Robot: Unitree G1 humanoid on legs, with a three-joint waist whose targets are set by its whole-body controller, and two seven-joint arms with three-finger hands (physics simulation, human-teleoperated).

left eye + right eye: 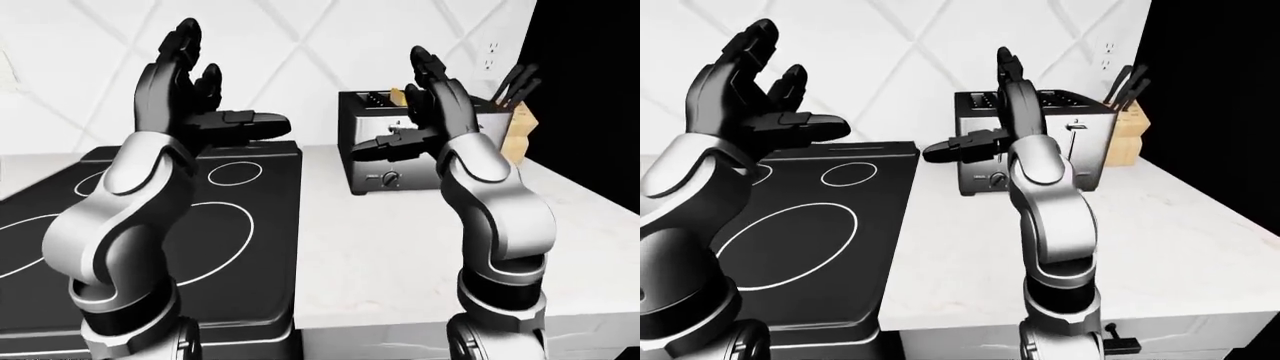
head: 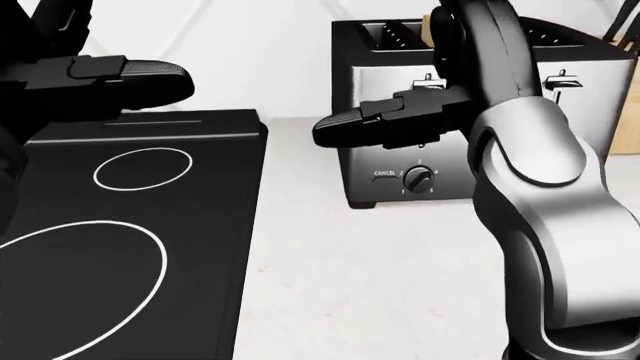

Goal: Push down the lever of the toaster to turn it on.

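Toaster [image 2: 470,127] stands at head view's upper right; right hand [image 2: 400,124] hovers before it, fingers spread, gripping nothing. Right-eye view shows one lever [image 1: 1075,127] up: lower a fingertip onto it, then press straight down. Left hand [image 1: 200,112] idles open.
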